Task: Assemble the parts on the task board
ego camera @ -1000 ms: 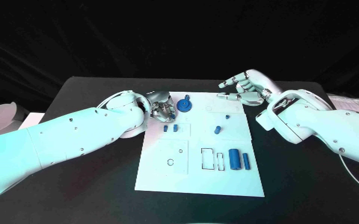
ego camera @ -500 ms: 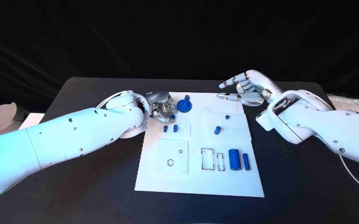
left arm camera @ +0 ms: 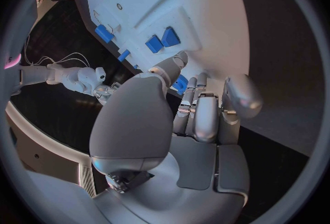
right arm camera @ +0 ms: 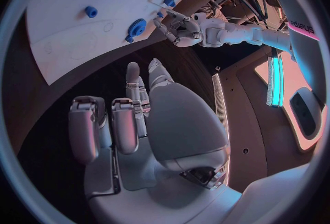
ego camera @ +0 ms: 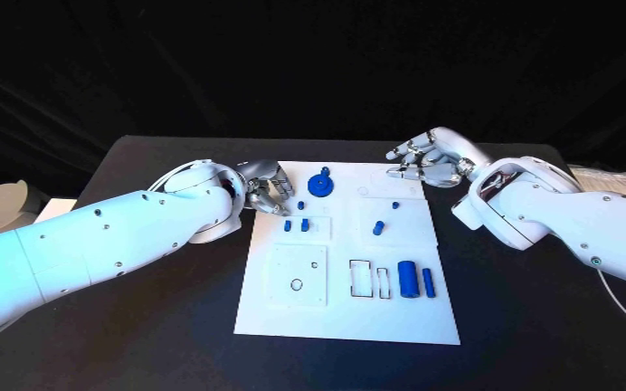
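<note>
The black counter carries the white task board, which lies in its middle and serves as the landmark here. The left robot hand sits at the board's far left corner, overlapping its left edge, with its fingers curled downward toward the surface; whether it has hold of anything cannot be told, though the left wrist view shows a small blue part right at its fingertips. The right robot hand hovers over the board's far right corner, its fingers loosely spread and grasping nothing. On the board, a blue gear stands near the far edge, between the two hands and closer to the left one. A blue cylinder and a slimmer blue bar lie side by side near the right edge, toward the near end. Two small blue blocks rest just below the left hand, and a short blue peg stands near the board's middle.
</note>
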Controlling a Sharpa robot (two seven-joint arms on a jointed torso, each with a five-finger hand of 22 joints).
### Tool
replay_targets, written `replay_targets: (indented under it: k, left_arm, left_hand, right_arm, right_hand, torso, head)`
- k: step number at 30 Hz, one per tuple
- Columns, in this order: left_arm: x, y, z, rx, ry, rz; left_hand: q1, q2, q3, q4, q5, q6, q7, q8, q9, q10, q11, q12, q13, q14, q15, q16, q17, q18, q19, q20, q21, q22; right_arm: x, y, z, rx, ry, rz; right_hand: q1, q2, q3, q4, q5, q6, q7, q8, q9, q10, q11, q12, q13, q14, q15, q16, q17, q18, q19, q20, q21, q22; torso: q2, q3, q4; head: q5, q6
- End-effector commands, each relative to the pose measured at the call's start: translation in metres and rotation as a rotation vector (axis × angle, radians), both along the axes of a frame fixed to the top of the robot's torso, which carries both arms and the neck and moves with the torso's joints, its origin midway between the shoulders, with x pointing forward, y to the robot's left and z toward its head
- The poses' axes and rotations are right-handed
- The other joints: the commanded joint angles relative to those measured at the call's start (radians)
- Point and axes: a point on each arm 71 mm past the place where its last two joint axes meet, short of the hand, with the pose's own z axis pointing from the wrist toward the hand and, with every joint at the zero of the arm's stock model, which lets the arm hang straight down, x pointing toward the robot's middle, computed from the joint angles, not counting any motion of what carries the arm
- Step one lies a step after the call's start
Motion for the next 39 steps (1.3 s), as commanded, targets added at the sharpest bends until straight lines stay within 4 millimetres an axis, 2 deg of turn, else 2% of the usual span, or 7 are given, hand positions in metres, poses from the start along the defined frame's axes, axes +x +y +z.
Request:
replay_targets:
  k: [1,3,8,14,18,26,39]
  left_arm:
    - [-0.001,0.014,0.002,-0.162,0.044,0.052]
    - [-0.001,0.022,0.007,-0.283,0.046,0.077]
    - [-0.003,0.039,0.025,-0.623,-0.022,0.111]
    - [-0.008,0.055,0.032,-1.100,0.083,0.254]
    - [-0.016,0.059,0.029,-1.303,0.183,0.324]
    - [-0.030,0.067,0.023,-1.427,0.267,0.368]
    - [-0.032,0.074,0.021,-1.438,0.267,0.388]
  left_hand:
    - [0.015,0.006,-0.030,0.004,0.001,-0.003,-0.002,0.003,0.000,-0.012,0.000,0.008,0.003,0.018,0.007,-0.003,-0.004,0.006,0.001,0.009,-0.008,-0.004]
    - [0.018,0.014,-0.039,0.007,0.001,0.012,0.001,0.009,0.002,0.002,-0.001,0.019,0.006,0.018,0.007,-0.002,-0.006,0.012,-0.008,0.009,-0.038,-0.033]
    - [0.012,0.058,0.006,0.026,0.013,0.083,0.012,0.037,0.009,0.101,-0.004,0.071,0.016,0.022,0.006,0.015,0.028,0.023,-0.030,0.009,-0.096,-0.083]
    - [-0.001,0.096,0.073,0.046,0.021,0.106,0.001,0.043,0.005,0.159,-0.019,0.096,0.018,-0.004,-0.005,-0.018,-0.045,0.034,-0.060,0.002,-0.158,-0.135]
    - [-0.015,0.098,0.087,0.051,0.020,0.104,0.003,0.040,0.002,0.158,-0.019,0.100,0.017,-0.029,-0.004,-0.041,-0.096,0.047,-0.092,0.001,-0.230,-0.197]
    - [-0.040,0.090,0.079,0.053,0.017,0.096,0.008,0.037,0.001,0.138,-0.012,0.109,0.015,-0.097,0.003,-0.108,-0.232,0.073,-0.170,0.007,-0.388,-0.331]
    - [-0.042,0.089,0.076,0.049,0.017,0.092,0.010,0.035,0.000,0.131,-0.010,0.112,0.014,-0.112,0.004,-0.121,-0.260,0.079,-0.187,0.009,-0.425,-0.362]
  right_arm:
    - [0.001,-0.001,-0.009,-0.167,0.055,0.024]
    - [0.001,-0.002,-0.011,-0.221,0.054,0.029]
    - [0.000,0.001,-0.013,-0.374,0.019,0.050]
    - [-0.001,0.011,-0.015,-0.552,-0.043,0.070]
    - [-0.003,0.018,-0.018,-0.652,-0.075,0.077]
    - [-0.005,0.025,-0.023,-0.753,-0.087,0.099]
    - [-0.010,0.033,-0.027,-0.781,-0.062,0.140]
  right_hand:
    - [0.047,-0.006,0.030,-0.006,-0.010,0.028,0.012,0.006,0.000,0.016,0.010,-0.115,-0.142,0.075,0.008,-0.008,0.126,0.011,0.019,0.012,-0.011,0.092]
    - [0.066,-0.024,0.045,-0.006,-0.017,0.041,0.011,0.001,-0.001,0.046,0.019,-0.185,-0.249,0.075,0.015,-0.011,0.124,0.012,0.019,0.011,-0.013,0.091]
    - [0.103,-0.034,0.081,-0.019,-0.021,0.061,-0.001,0.001,-0.001,0.066,0.006,-0.230,-0.335,0.075,0.011,-0.013,0.121,0.012,0.018,0.012,-0.016,0.088]
    - [0.117,-0.050,0.127,-0.018,-0.086,0.078,-0.010,-0.002,-0.001,0.068,0.005,-0.242,-0.420,0.075,0.012,-0.017,0.116,0.013,0.016,0.013,-0.020,0.083]
    - [0.113,-0.066,0.159,-0.011,-0.118,0.082,-0.016,-0.004,-0.002,0.065,0.005,-0.242,-0.468,0.073,0.012,-0.025,0.107,0.015,0.012,0.015,-0.027,0.074]
    - [0.099,-0.088,0.209,0.003,-0.132,0.092,-0.022,-0.003,-0.001,0.066,0.001,-0.241,-0.522,0.070,0.009,-0.039,0.089,0.019,0.006,0.013,-0.039,0.060]
    - [0.088,-0.095,0.261,0.011,-0.129,0.107,-0.025,-0.002,0.000,0.075,-0.002,-0.241,-0.564,0.070,0.005,-0.044,0.083,0.019,0.006,0.008,-0.043,0.057]
  torso:
    - [-0.001,0.0003,0.0014]
    - [-0.001,0.0008,0.0018]
    - [0.002,-0.0007,0.0002]
    - [0.002,0.0009,-0.0021]
    - [0.002,-0.0014,-0.0006]
    - [0.001,0.0004,0.0001]
    - [0.003,0.0001,0.0000]
  head:
    - [-0.004,0.003]
    - [-0.004,0.004]
    - [-0.010,0.012]
    - [-0.027,0.016]
    - [-0.042,0.018]
    - [-0.057,0.021]
    - [-0.054,0.016]
